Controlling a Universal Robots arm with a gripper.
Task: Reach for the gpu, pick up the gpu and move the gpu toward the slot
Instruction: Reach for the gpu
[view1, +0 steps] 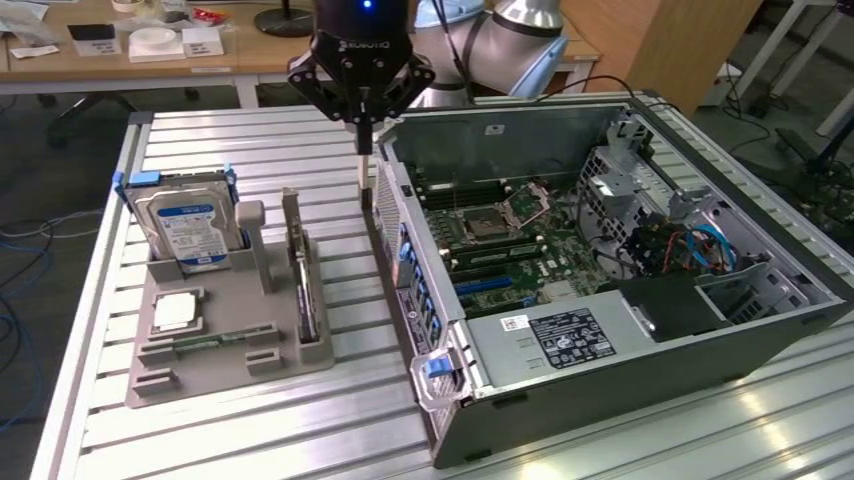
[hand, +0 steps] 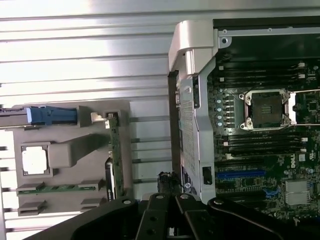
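Observation:
The gpu (view1: 307, 290) stands on edge in a grey holder (view1: 227, 365), seen as a thin dark strip; in the wrist view the gpu (hand: 113, 160) is a slim green-and-black edge. My gripper (view1: 364, 190) hangs above the table between the holder and the open computer case (view1: 601, 335), behind the gpu's far end and apart from it. Its fingers are shut together with nothing in them. In the wrist view the gripper (hand: 168, 182) points down beside the case's rear edge. The blue slot (view1: 487, 283) (hand: 240, 174) lies on the motherboard inside the case.
The holder also carries a silver hard drive (view1: 194, 225) with a blue label, a square CPU chip (view1: 176, 312) (hand: 34, 161) and a memory stick (hand: 55, 188). The case's metal wall (hand: 192, 100) rises right next to the gripper. A desk with clutter stands behind the table.

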